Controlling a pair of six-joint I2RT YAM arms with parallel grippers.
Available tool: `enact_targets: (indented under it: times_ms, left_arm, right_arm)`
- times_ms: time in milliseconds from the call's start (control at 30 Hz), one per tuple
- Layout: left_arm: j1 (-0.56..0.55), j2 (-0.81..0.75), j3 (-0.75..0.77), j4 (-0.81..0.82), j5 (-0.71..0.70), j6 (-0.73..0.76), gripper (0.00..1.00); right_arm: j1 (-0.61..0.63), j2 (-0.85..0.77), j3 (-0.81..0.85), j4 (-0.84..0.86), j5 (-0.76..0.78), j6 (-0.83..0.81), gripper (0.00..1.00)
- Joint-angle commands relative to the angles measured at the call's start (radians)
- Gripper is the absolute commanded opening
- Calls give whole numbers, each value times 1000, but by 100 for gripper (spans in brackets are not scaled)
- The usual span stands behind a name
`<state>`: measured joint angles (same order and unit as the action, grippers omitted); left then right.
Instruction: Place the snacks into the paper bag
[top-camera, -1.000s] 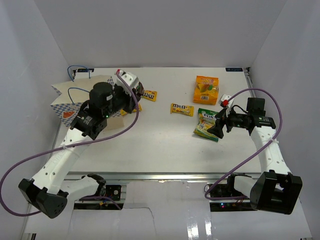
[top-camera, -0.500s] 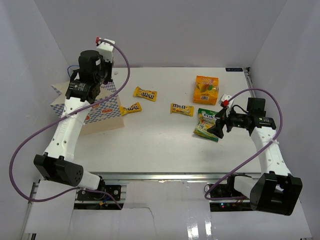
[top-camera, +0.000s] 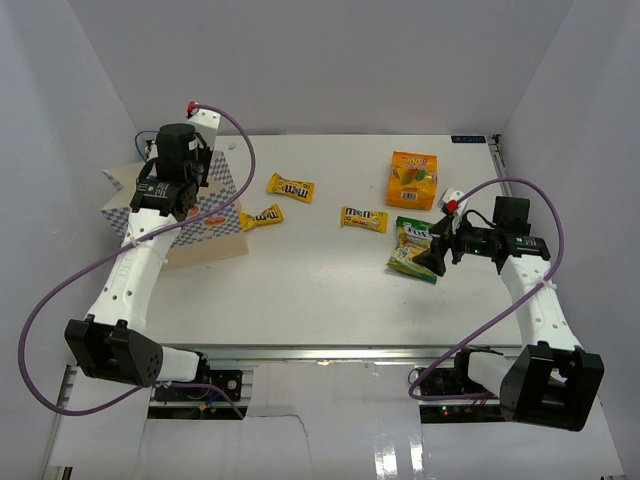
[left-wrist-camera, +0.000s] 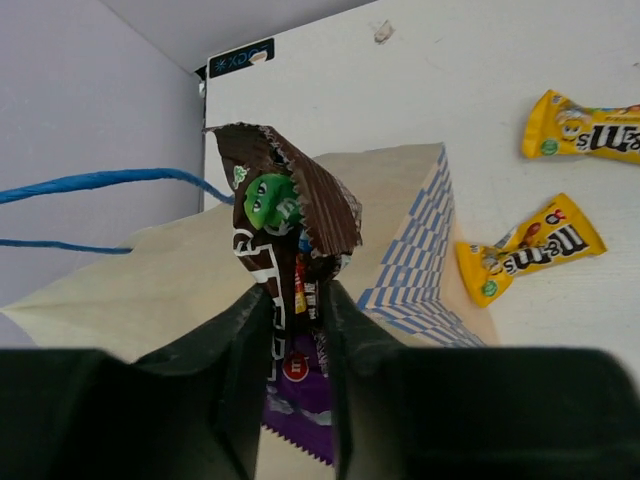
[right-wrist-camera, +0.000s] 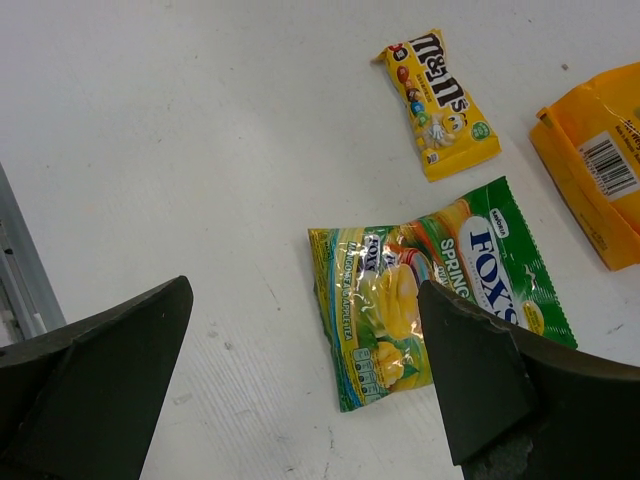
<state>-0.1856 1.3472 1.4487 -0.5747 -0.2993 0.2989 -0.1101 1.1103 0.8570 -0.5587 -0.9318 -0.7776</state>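
One brown-and-purple M&M's packet (left-wrist-camera: 285, 235) is clamped in the left pincer (left-wrist-camera: 295, 300), paper bag (left-wrist-camera: 415, 260) just beneath; released off-centre it may snag the rim, while the right pincer (right-wrist-camera: 305, 290) spreads above the Fox's pouch (right-wrist-camera: 440, 290).

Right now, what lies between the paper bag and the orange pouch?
Three yellow packets: one beside the bag, one farther back, one nearer the pouch. The top view shows this.

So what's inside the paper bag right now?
Only bare tan lining shows inside the paper bag. The left pincer holds the purple bar at the opening, not yet released. The pincer's fingers cover the bag's bottom, so anything lying there cannot be seen.
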Motion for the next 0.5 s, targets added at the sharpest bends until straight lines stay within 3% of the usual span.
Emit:
enact_targets:
  times_ms: [0,33,133,300,467]
  left_arm:
    - [11,-42,-13,29,-31,8,41]
    - [9,-40,-11,29,-26,6,52]
    - [9,-40,-1,26,-8,-20,69]
    - [11,-60,39,13,54,-81,75]
    - [11,-115,78,19,374,-211,94]
  right_arm:
    - [0,3,-4,43,-50,20,100]
    - [0,5,-4,45,-52,21,100]
    - [4,13,2,45,-47,29,99]
    - [23,63,39,72,17,157,100]
    - [108,160,95,120,262,330,96]
